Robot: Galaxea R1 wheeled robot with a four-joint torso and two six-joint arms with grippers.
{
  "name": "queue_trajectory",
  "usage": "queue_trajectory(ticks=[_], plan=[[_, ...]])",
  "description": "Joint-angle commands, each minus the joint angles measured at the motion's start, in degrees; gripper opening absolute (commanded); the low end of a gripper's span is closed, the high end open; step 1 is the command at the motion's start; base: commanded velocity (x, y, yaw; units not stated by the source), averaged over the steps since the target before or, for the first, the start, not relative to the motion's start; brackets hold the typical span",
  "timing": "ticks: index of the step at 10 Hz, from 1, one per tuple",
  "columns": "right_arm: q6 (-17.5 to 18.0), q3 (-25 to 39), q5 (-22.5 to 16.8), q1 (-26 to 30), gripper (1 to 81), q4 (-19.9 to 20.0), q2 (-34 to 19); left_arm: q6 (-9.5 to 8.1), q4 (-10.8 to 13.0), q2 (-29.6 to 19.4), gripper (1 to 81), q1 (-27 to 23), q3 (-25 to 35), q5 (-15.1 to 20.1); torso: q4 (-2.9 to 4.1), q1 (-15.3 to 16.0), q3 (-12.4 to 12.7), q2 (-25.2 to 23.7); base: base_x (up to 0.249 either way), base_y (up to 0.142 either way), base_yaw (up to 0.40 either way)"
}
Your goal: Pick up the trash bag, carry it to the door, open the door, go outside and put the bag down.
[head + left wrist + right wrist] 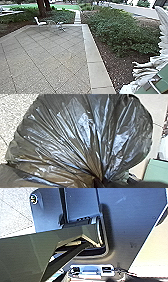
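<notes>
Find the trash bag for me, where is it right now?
The trash bag is on the robot's left side, close up in the left wrist view, with speckled paving showing past its edge.

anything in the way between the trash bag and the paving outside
Nothing visible stands between the trash bag and the paving; the white chair is well off, by the paving's far edge.

A blue-grey plate [50,210] bears a round corner fitting [33,199].

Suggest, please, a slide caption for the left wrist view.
Dark, shiny trash bag, its creases drawing together, against pale paving.
</notes>
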Motion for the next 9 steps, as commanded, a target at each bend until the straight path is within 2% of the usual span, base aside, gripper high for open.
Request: queue_trajectory(ticks=[1,2,6,9], plan=[[-1.15,1.62,-4.05,0.33,81.1,-0.83,0.49,-0.13,-2.34,-0.01,1.0,-12.57,-8.36,9.84,0.0,0.0,0.0,0.0,0.0,0.0,0.0],[-1.15,1.62,-4.05,0.33,81.1,-0.83,0.58,-0.21,-2.26,0.53,1.0,-14.76,-10.04,10.03,0.0,0.0,0.0,0.0,0.0,0.0,0.0],[-1.5,1.62,-4.05,0.33,81.1,-0.83,0.58,-0.3,-1.9,0.79,1.0,-23.29,-17.07,15.65,0.0,0.05,-0.02,0.02,0.0,0.0,0.0],[-1.5,1.62,-4.05,0.33,81.1,-0.83,0.58,-0.22,-1.55,0.53,1.0,-25.4,-19.45,17.94,0.0,0.05,-0.04,0.07,0.0,0.0,0.0]])
